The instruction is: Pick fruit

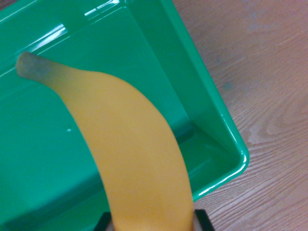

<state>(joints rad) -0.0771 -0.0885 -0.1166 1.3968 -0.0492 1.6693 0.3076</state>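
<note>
Wrist view: the banana is held at 6 o'clock by the claw, its stem at 10 o'clock over the green bin on the surface. The smooth peel could slip, since only one end is gripped.

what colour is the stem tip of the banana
Grey-brown, fading into the yellow body of the banana; the wrist view shows the stem tip best.

Banana blurred up close, base cut off below; tool mostly hidden; bin runs off left.
</note>
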